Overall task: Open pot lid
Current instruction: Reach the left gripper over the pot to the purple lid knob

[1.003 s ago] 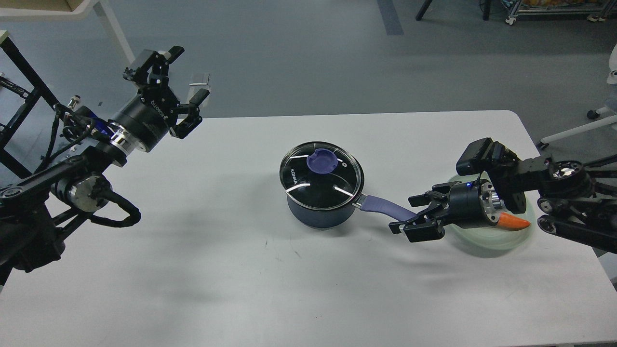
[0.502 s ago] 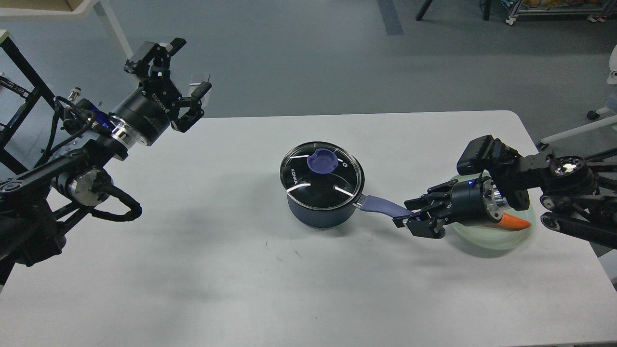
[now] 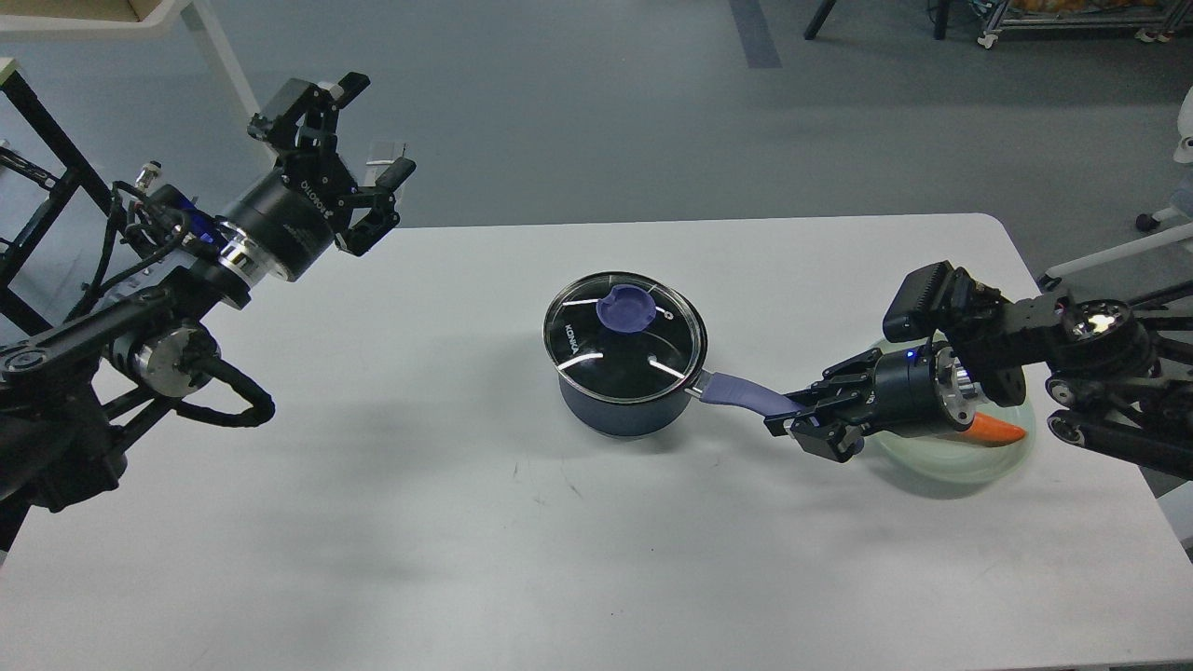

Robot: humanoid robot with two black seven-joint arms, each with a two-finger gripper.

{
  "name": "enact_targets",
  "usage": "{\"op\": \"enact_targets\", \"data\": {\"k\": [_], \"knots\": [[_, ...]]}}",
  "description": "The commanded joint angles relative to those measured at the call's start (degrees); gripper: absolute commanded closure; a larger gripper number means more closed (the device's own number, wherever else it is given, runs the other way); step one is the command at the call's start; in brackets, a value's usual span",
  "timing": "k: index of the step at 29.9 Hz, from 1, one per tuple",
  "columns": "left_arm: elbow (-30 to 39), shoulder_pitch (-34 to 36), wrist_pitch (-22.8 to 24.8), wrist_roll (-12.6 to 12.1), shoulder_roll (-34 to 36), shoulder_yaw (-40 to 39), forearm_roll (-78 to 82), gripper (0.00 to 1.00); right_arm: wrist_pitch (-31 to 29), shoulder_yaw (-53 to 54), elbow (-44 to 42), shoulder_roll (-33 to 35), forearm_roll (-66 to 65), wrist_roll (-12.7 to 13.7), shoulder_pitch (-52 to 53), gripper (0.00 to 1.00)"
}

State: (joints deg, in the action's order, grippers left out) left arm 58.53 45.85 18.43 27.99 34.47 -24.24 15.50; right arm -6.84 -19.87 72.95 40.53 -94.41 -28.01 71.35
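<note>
A dark blue pot stands at the middle of the white table. Its glass lid with a purple knob lies on it. The pot's purple handle points right. My right gripper is shut on the end of that handle. My left gripper is open and empty, raised over the table's far left corner, well away from the pot.
A pale green bowl holding an orange carrot sits at the right, partly under my right arm. Bare tabletop lies in front of and left of the pot.
My right gripper closed on the pot handle; the pot shifted slightly to the right. My left gripper rose and moved a little farther back.
</note>
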Motion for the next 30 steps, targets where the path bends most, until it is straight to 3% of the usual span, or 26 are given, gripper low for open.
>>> {"op": "enact_targets", "data": {"k": [1,5,11,17,19,30], "knots": [[-0.26,3.01,0.20,0.01,0.33,0.42,12.30,0.01,-0.01,-0.08,0.00,0.07,0.10,0.01,0.10,0.75],[0.79,7.49,0.12,0.01,-0.63,0.24,43.67,0.01,-0.01,-0.70,0.00,-0.10,0.19,0.01,0.28,0.75],[1.93,12.68,-5.32,0.01,-6.07,3.66,75.00,0.01,-0.01,-0.87,0.00,-0.28,0.19,0.01,0.28,0.75],[1.76,18.39,-17.70,0.01,-10.20,17.97,88.46,0.01,-0.01,-1.05,0.00,-0.54,0.19,0.01,0.19,0.75],[1.06,18.58,-20.26,0.01,-12.31,19.48,91.27,0.01,-0.01,-1.13,0.00,-0.54,0.19,0.01,0.28,0.75],[-5.35,17.88,-20.62,0.01,-18.73,20.46,96.56,0.01,-0.01,-1.13,-0.09,-1.60,0.19,0.01,0.89,0.74]]}}
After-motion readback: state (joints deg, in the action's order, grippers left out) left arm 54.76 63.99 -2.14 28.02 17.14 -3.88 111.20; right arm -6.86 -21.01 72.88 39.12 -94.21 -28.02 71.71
